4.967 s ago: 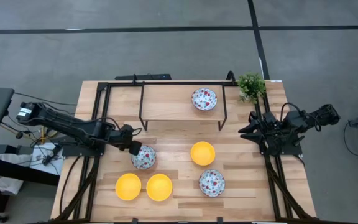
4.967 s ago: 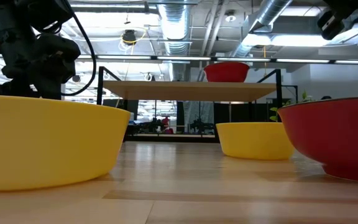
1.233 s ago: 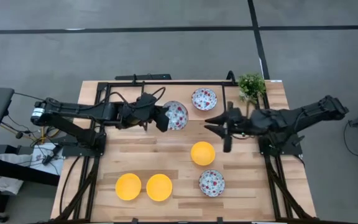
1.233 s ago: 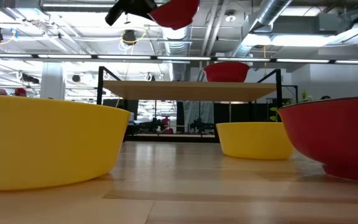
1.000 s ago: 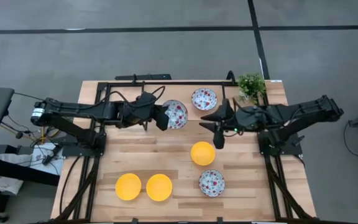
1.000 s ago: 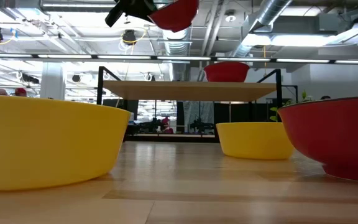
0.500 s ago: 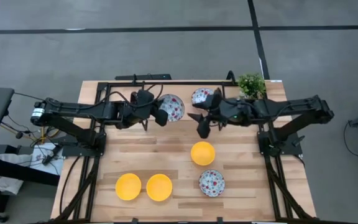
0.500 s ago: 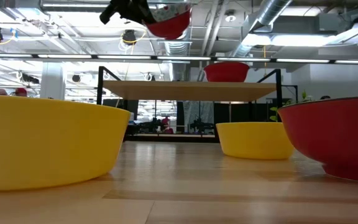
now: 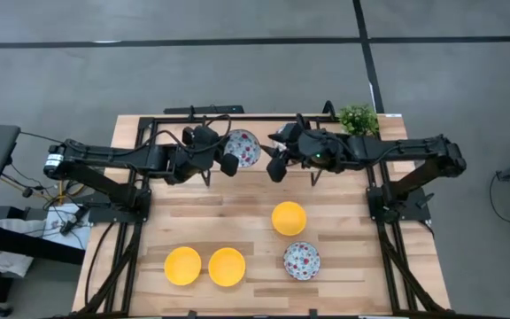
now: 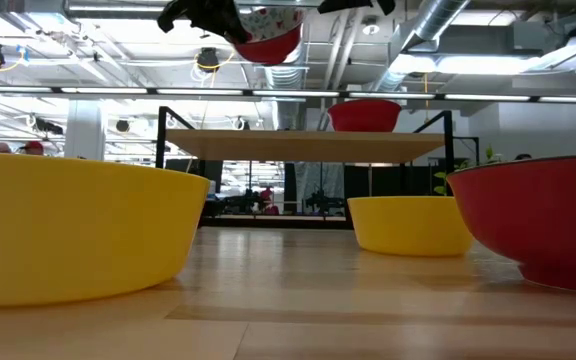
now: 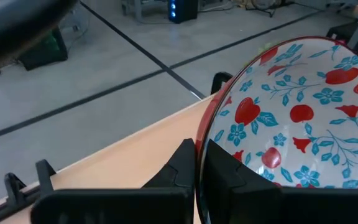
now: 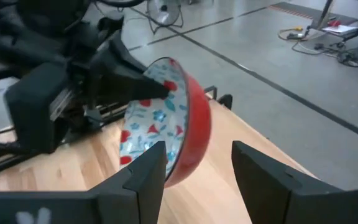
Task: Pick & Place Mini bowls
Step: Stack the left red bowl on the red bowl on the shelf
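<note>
Above the shelf, left claw pinches a floral bowl; right claw gapes, seemingly unlabelled.

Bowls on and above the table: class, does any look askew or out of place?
One does. The floral bowl hangs tilted above the shelf, pinched at its rim by the left gripper, while the open right gripper faces it. The other bowls sit level.

Light wood tabletop, black frame along edges. Raised wooden shelf on black legs at far side. Small green plant at far right corner. Grey floor with dark lines. Ceiling ducts overhead.
</note>
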